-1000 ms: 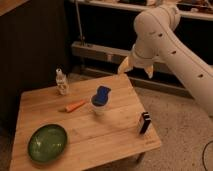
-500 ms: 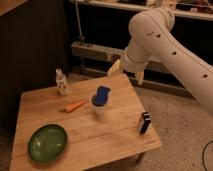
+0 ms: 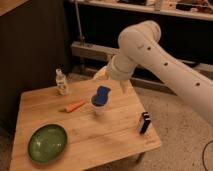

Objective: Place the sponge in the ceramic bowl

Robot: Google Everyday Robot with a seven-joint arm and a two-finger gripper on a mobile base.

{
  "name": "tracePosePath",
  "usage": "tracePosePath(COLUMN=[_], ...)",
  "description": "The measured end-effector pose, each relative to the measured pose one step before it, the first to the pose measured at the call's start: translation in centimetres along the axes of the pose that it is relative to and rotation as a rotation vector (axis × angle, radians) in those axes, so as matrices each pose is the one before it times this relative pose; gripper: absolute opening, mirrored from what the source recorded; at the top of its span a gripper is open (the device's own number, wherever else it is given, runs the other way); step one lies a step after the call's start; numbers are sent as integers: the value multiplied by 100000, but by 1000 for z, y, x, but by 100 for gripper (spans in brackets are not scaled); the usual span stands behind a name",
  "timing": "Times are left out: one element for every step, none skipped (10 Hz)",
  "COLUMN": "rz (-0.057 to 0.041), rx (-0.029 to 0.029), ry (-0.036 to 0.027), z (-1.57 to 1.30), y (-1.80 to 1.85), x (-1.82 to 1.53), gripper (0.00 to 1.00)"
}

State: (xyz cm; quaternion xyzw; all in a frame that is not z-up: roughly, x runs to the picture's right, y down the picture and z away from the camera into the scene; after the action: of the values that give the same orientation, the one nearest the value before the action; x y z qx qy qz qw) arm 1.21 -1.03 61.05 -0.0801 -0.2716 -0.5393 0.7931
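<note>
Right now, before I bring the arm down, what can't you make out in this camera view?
Camera view only:
Gripper, above the table's far edge behind the sponge: largely hidden by the arm's wrist.
White cup: its inside, covered by the sponge.
Bottle: label too small to read.
Arm: its base, cut off by the right edge.
</note>
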Motion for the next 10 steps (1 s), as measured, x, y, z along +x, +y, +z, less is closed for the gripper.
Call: tracePosePath(rz=[4108, 4188, 848, -479, -346, -1170, -1174, -2993, -3066, -2494], rx=[3370, 1990, 393, 461, -200, -1300, -835, -1875, -2008, -1478], ry=[2774, 5822, 2900, 2240, 1299, 2264, 201, -192, -456, -583], z=[1786, 1388, 776, 872, 271, 176, 314, 813, 826, 801], y=[-118, 204, 0, -255, 25, 15, -154, -20, -39, 45], x=[-1088, -1106, -360, -725, -149, 361, 40, 233, 294, 387], gripper=[80, 80, 80, 80, 80, 80, 80, 80, 80, 80])
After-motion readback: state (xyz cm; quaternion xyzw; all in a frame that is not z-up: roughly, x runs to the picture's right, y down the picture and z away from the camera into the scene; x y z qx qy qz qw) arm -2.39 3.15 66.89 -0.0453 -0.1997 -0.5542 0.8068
